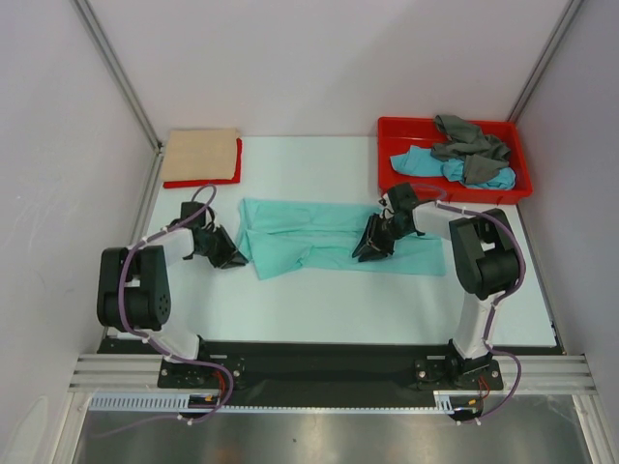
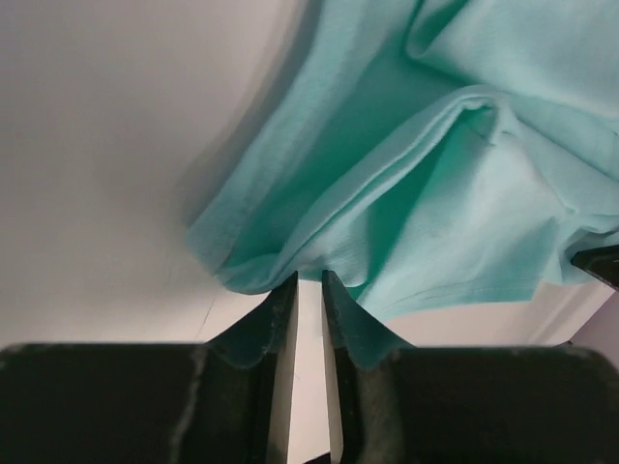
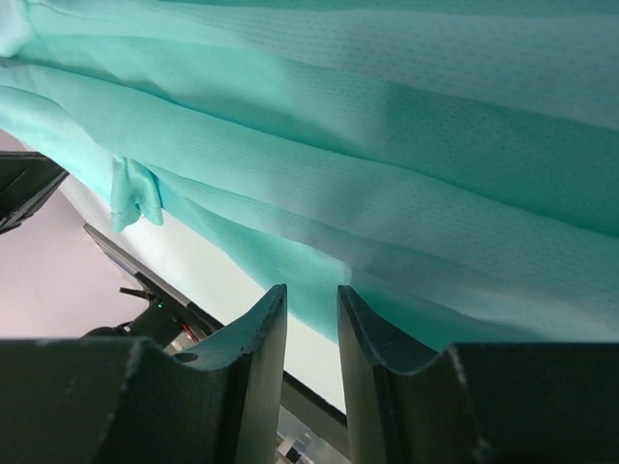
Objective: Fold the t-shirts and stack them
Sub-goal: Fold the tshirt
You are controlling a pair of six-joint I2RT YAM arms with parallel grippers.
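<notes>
Top view: five t-shirts counted, each plain and of one colour. One mint-green t-shirt (image 1: 329,242) lies folded lengthwise at the centre of the table (image 1: 290,300), its long side running from 9 to 3 o'clock, creased along its length. At 10 o'clock one beige t-shirt (image 1: 201,153) sits folded on one red t-shirt (image 1: 203,181) (only a red edge shows). At 2 o'clock one red tray (image 1: 385,159) holds one grey t-shirt (image 1: 471,145) and one turquoise-blue t-shirt (image 1: 416,159), both crumpled. The left gripper (image 1: 235,259) is at the 9 o'clock edge of the mint-green t-shirt. The right gripper (image 1: 366,249) rests on it toward 3 o'clock. Left wrist view: fingers (image 2: 261,329) narrowly apart, bare table between them, the hem touching their tips at 12 o'clock. Right wrist view: fingers (image 3: 242,358) narrowly apart, rippled mint-green cloth just beyond the tips from 10 to 3 o'clock.
</notes>
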